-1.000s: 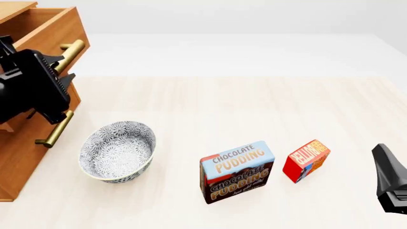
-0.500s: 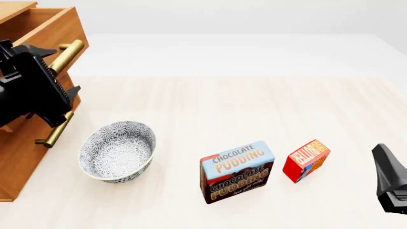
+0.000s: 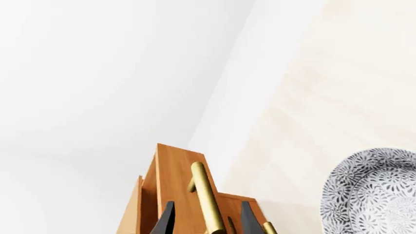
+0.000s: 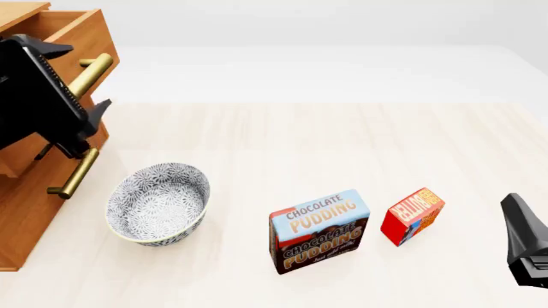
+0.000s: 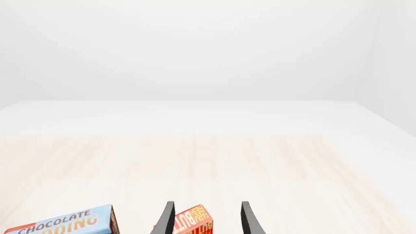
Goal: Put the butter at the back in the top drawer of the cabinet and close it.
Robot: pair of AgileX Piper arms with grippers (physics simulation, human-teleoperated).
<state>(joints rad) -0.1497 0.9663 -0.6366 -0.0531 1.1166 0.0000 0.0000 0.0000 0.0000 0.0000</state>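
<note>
**A:** Where is the butter (image 4: pixel 412 215) sitting?

**B:** It is standing on the pale surface (image 4: pixel 342 141), just beside the chocolate pudding box (image 4: pixel 319 231) on the side away from the cabinet (image 4: pixel 34 212), with a small gap between the two boxes. It is well apart from the cabinet.

**A:** And the top drawer (image 4: pixel 73 35)?

**B:** It is standing pulled out from the cabinet, with its light-wood inside showing and its brass handle (image 4: pixel 88 72) pointing toward the middle of the surface.

**A:** What is the left end effector (image 4: pixel 79 83) doing?

**B:** It is hovering right at that handle. In the left wrist view its two dark fingers (image 3: pixel 166 219) are standing apart, with the brass bar (image 3: pixel 206 200) lying between them and a visible gap on each side, so it is not clamped on anything.

**A:** And the right end effector (image 5: pixel 206 220)?

**B:** It is waiting beyond the butter on the side away from the cabinet, low at the edge of the front view. Its fingers are also spread apart, holding nothing, and in the right wrist view the butter (image 5: pixel 192 220) is showing between them, farther out.

**A:** Anything else near the cabinet?

**B:** A patterned bowl (image 4: pixel 158 203) is resting upright on the surface near the cabinet's lower drawers, between the cabinet and the pudding box.
</note>
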